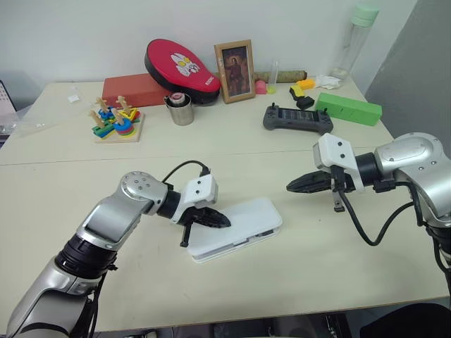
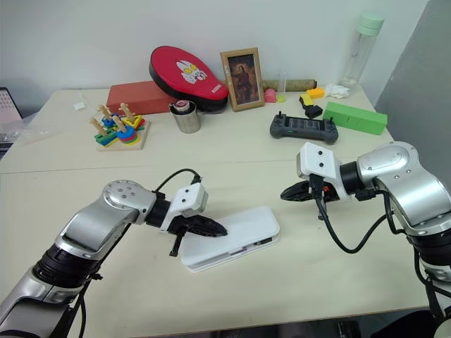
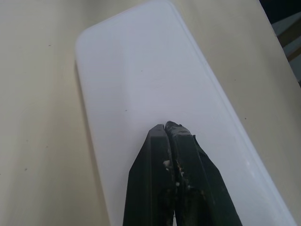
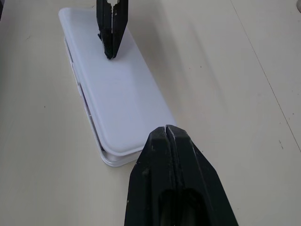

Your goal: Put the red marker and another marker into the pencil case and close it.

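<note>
Left wrist view shows you the left fingers (image 3: 165,126), pressed together, tips on the pencil case (image 3: 141,70) lid.

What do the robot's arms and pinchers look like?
Both arms are shiny silver metal with black joints. Each wrist has a white boxy block and a looping black cable. The left gripper and right gripper each have two pointed black fingers.

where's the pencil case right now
The pencil case lies lid up on the near middle of the table, lying at a slant. The left gripper has its shut fingers on the lid's left end, and the right gripper hovers to its right.
</note>
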{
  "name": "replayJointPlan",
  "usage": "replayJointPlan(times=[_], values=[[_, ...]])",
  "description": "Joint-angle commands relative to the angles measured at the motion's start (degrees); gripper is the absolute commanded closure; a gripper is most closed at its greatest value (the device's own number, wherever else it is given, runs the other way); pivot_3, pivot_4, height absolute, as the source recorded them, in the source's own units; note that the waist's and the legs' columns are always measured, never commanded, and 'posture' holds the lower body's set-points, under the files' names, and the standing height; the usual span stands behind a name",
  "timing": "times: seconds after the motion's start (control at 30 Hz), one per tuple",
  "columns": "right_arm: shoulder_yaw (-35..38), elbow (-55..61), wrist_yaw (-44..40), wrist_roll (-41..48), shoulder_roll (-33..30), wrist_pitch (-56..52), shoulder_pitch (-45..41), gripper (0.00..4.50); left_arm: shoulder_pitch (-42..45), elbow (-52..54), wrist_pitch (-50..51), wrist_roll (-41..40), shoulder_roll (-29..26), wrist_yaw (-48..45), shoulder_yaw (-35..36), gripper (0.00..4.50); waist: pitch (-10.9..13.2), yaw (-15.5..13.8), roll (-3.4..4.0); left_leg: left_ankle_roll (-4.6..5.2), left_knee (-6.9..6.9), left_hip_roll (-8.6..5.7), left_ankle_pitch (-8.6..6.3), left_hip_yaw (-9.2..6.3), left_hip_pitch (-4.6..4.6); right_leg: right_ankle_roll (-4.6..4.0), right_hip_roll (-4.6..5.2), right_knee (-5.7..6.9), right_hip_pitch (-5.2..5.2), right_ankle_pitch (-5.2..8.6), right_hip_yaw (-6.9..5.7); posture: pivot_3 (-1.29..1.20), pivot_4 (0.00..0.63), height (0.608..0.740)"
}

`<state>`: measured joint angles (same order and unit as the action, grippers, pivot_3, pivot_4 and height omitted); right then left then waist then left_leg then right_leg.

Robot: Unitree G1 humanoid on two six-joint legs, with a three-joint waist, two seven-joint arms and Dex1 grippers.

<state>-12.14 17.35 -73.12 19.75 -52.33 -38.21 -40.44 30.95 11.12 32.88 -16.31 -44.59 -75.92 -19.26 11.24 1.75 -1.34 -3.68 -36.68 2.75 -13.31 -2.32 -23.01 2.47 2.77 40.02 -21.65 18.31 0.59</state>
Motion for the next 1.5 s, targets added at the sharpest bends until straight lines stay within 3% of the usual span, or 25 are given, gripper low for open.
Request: replayJointPlan(times=[0.03, 0.43, 0.63, 0.77, 0.9, 1.07, 1.3, 1.5], values=[[1.8, 1.8, 0.3, 1.2, -0.6, -0.7, 0.1, 4.50, 0.0, 1.4, -1.2, 1.3, -0.6, -2.2, -3.1, 4.45, 0.0, 0.0, 0.00, 0.00, 0.00, 0.00, 0.00, 0.00, 0.00, 0.00, 0.00, 0.00, 0.00, 0.00, -0.01, 0.00, 0.150, 0.740], [1.5, 1.4, 0.4, 0.8, -0.3, -0.5, -0.1, 4.50, -0.4, -2.1, -9.2, 9.6, -0.7, -0.1, -6.8, 4.45, 0.0, 0.0, 0.00, 0.00, -0.11, 0.00, 0.00, -0.03, 0.11, 0.07, 0.00, -0.01, 0.20, -0.04, -0.02, 0.00, 0.150, 0.740], [1.5, 1.4, 0.4, 1.2, -0.1, -0.5, -0.2, 4.50, -0.8, 0.1, -5.8, 4.1, 0.8, 1.0, -1.9, 4.45, 0.0, 0.0, 0.01, 0.01, -0.24, 0.00, 0.00, -0.03, 0.12, 0.16, 0.00, -0.02, 0.25, -0.14, 0.01, 0.00, 0.150, 0.740], [2.1, 1.6, 0.6, 1.3, 0.3, 1.4, 0.6, 4.50, -2.1, 6.3, 1.6, -0.9, -2.6, 1.7, 4.4, 4.45, 0.0, 0.1, 0.00, 0.01, -0.24, 0.00, 0.00, -0.03, 0.09, 0.16, -0.01, -0.01, 0.19, -0.16, 0.02, 0.00, 0.150, 0.740], [2.1, 1.8, 1.2, 1.3, 0.2, 1.2, 1.0, 4.50, -4.8, 10.6, 2.0, -4.0, -5.0, 1.6, 8.0, 4.45, 0.0, 0.1, 0.00, 0.01, -0.18, 0.02, 0.00, -0.01, 0.07, 0.16, -0.03, -0.06, 0.16, -0.15, 0.06, 0.00, 0.150, 0.740], [2.5, 1.2, 3.6, 1.3, 1.8, 1.3, 3.3, 4.50, -19.9, 19.2, 7.8, -8.2, -8.2, 9.5, 26.6, 4.45, 0.0, 0.2, -0.02, 0.05, -0.11, 0.03, -0.04, 0.00, 0.06, 0.15, -0.02, -0.12, 0.09, -0.15, 0.15, 0.00, 0.150, 0.740], [4.5, 0.4, 11.9, 1.0, 5.4, -1.6, 8.9, 4.50, -37.1, 26.5, 10.9, -9.0, -3.2, 20.5, 44.1, 4.45, 0.0, -0.3, -0.04, 0.05, -0.16, 0.01, -0.04, -0.01, 0.09, 0.16, 0.03, -0.09, 0.17, -0.17, 0.11, 0.00, 0.150, 0.740], [9.8, 0.9, 21.2, 1.8, 9.4, -5.5, 14.1, 4.50, -45.1, 27.6, 9.7, -7.5, 2.4, 29.1, 51.5, 4.45, 0.0, -0.3, -0.07, 0.05, -0.17, -0.01, -0.04, 0.01, 0.12, 0.16, 0.07, -0.11, 0.22, -0.21, 0.13, 0.00, 0.150, 0.740]])
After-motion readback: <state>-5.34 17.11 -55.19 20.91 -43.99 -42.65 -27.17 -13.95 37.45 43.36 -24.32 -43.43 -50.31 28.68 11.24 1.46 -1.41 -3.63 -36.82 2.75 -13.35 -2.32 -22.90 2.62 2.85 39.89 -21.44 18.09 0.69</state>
